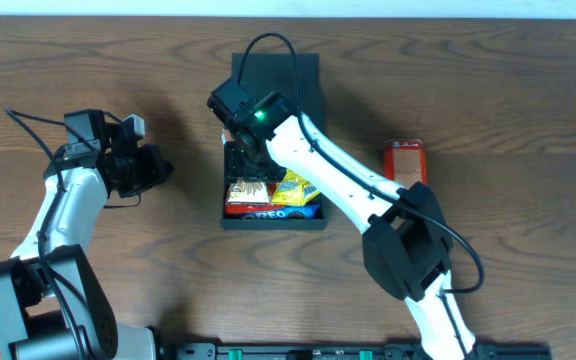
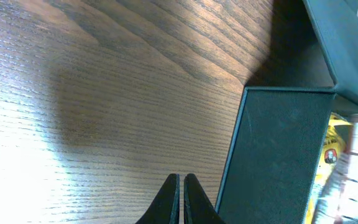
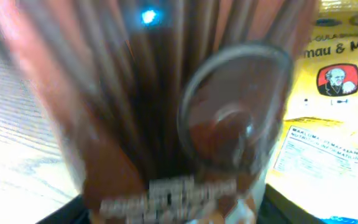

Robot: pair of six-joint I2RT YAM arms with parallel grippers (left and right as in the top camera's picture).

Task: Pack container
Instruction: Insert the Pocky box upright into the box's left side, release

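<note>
My right pincer (image 1: pixel 246 158) hangs over the open container (image 1: pixel 273 224). I cannot tell whether it grips the brown packet (image 3: pixel 166 124) right beneath it. My left pincer (image 2: pixel 180 186) is together, with the container wall just beside it. If the packet snags as I lift, it could drag back out.

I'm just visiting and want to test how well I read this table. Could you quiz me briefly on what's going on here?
1. True or false: the left tool is closed and holds nothing.
2. Which arm reaches over the container? A the left one, B the right one, C both.
3. Fill in: in the overhead view, the red item outside the container lies on the table to the container's ____.

Key: 1 true; 2 B; 3 right.
</note>
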